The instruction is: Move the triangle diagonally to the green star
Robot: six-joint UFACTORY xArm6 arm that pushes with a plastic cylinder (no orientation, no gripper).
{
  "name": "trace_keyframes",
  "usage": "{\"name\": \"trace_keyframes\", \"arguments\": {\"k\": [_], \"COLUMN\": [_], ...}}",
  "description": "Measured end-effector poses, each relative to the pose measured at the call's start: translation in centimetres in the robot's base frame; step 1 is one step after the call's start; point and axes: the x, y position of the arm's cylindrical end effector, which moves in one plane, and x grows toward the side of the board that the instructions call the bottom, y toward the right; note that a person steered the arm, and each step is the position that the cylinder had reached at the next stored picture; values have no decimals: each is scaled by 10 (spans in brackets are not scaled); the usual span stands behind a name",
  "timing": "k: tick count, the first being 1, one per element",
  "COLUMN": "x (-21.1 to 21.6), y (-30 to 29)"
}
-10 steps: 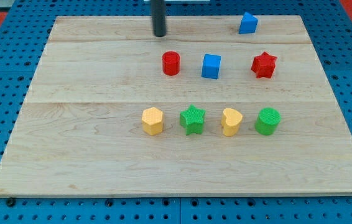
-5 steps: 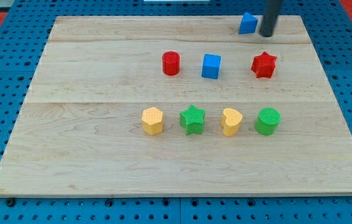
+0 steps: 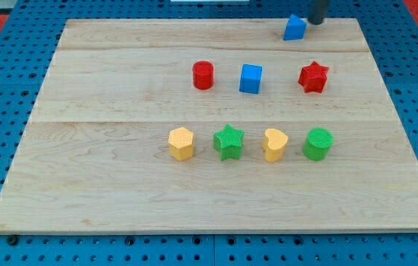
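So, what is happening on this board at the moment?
A single arm with a dark rod is working on a wooden board. My tip sits at the view's top, just to the right of the blue triangle, very close to it; contact cannot be confirmed. The green star lies lower down and to the left, in a row between the yellow hexagon and the yellow heart. The triangle is not yet near the star.
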Motion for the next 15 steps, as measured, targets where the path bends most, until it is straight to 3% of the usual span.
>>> {"name": "trace_keyframes", "arguments": {"k": [2, 3, 5, 6, 15], "x": [37, 46, 47, 47, 63], "y": [-102, -113, -203, -219, -212]}}
